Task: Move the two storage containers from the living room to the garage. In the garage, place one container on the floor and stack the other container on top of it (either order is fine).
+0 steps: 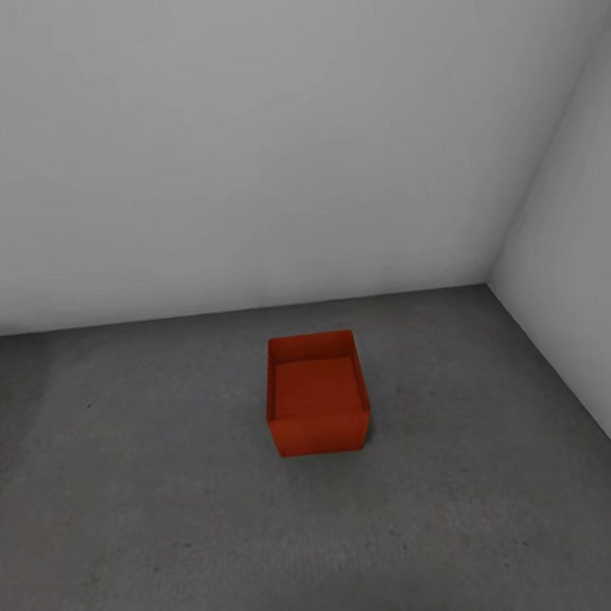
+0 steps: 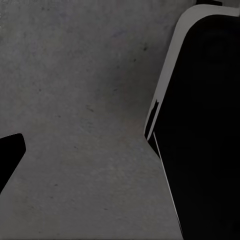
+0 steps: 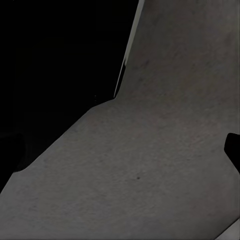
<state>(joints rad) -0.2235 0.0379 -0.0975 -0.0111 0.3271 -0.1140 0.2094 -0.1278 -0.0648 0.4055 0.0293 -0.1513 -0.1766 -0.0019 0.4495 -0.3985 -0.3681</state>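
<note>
One red-orange storage container (image 1: 317, 395) stands upright and open-topped on the dark grey concrete floor (image 1: 159, 515) of the garage, a little below centre in the head view and short of the back wall. Nothing lies inside it. My left gripper (image 2: 120, 160) hangs over bare floor, with one dark fingertip (image 2: 10, 155) at the picture's edge and nothing between the fingers. My right gripper (image 3: 120, 150) likewise hangs over floor, its fingertip (image 3: 232, 149) at the edge. Both are well apart from the container.
Plain grey-white walls meet in a corner at the back right (image 1: 487, 278); the right wall (image 1: 593, 308) runs well to the right of the container. Open floor stretches to the left and front. The robot's dark body (image 2: 205, 130) lies close beside each gripper, also as dark body (image 3: 60, 65).
</note>
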